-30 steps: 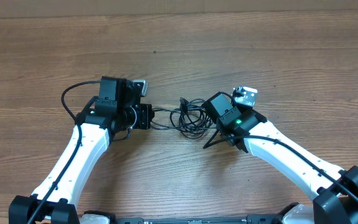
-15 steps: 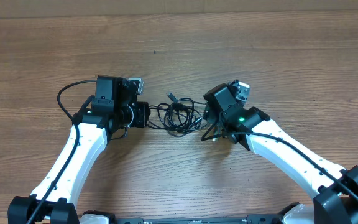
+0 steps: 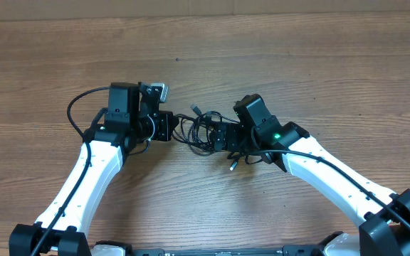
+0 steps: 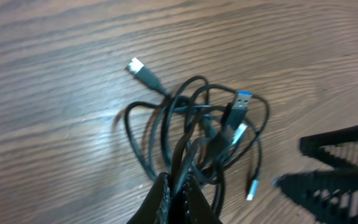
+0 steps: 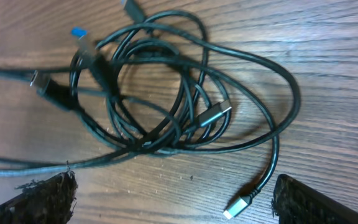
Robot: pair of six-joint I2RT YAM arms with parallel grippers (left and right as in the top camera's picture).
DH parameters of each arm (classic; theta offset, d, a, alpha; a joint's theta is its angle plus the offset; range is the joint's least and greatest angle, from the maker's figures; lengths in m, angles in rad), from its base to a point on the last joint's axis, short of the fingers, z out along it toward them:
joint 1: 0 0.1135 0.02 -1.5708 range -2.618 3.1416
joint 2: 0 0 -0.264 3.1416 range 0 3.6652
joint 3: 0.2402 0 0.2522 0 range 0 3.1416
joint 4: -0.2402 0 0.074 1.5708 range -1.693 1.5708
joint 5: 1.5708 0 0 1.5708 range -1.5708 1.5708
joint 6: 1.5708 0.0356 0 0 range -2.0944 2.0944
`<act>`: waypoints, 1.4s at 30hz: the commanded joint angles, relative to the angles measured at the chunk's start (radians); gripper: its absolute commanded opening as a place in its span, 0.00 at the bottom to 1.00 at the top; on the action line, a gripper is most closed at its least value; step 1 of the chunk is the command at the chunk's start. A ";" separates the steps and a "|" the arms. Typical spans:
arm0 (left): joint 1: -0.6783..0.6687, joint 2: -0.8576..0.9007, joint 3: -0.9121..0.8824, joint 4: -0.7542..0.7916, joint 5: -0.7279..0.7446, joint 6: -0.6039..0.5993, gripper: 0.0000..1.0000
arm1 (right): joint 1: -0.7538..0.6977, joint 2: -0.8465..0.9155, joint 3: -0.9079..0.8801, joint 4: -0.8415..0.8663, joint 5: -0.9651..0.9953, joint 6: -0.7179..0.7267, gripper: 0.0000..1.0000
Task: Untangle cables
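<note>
The left gripper is clamped on strands at the left edge of the cables, a light, limp, slippery knot lying mid-table between the arms. I judge it is best taken by a stiff plug end or a free outer loop. The right gripper, nearly closed and near-right of the bundle a second ago, now straddles its right side, jaws wide apart, holding nothing.

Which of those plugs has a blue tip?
The wide plug on the right of the cables in the left wrist view; the others look silver.
</note>
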 commanded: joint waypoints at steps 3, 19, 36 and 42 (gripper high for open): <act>0.010 -0.018 0.010 0.074 0.141 0.021 0.04 | -0.002 0.005 -0.003 -0.002 -0.035 -0.075 1.00; 0.192 -0.021 0.040 0.681 0.599 -0.394 0.04 | -0.003 -0.167 -0.002 0.009 -0.008 -0.071 1.00; 0.330 -0.021 0.040 1.686 0.943 -1.004 0.04 | -0.025 -0.202 -0.002 0.190 -0.027 0.035 1.00; 0.422 -0.021 0.040 1.682 0.922 -1.117 0.04 | -0.063 -0.214 -0.002 0.202 -0.054 0.036 1.00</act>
